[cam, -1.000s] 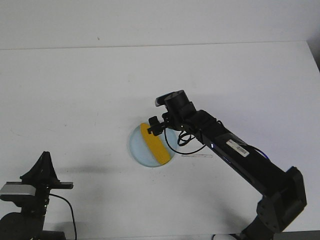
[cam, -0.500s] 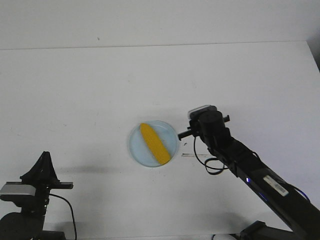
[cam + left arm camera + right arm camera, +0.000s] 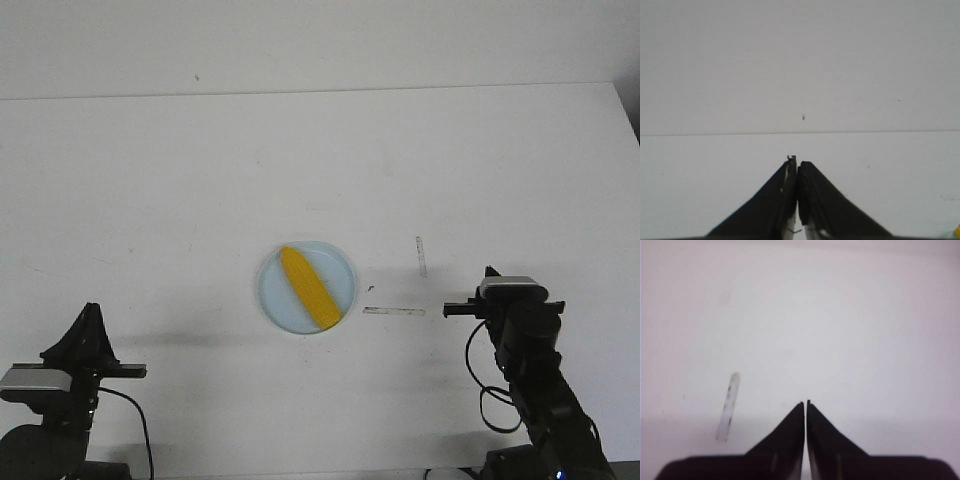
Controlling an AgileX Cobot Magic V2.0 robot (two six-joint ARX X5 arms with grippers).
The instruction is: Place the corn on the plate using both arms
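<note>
The yellow corn (image 3: 307,288) lies diagonally on the pale blue plate (image 3: 274,295) in the middle of the table. My right arm is drawn back at the front right; its gripper (image 3: 487,272) is shut and empty, well right of the plate, and also shows in the right wrist view (image 3: 805,403). My left arm rests at the front left corner; its gripper (image 3: 90,310) is shut and empty, far left of the plate, and also shows in the left wrist view (image 3: 796,161). A sliver of the yellow corn (image 3: 957,231) shows at the edge of that view.
Two strips of clear tape lie on the white table right of the plate, one crosswise (image 3: 394,311) and one lengthwise (image 3: 421,256); the latter also shows in the right wrist view (image 3: 728,407). The table's far edge meets a white wall.
My right arm has pulled back from over the plate to the front right. The corn stays lying on the plate, now fully uncovered. The left arm has not moved.
</note>
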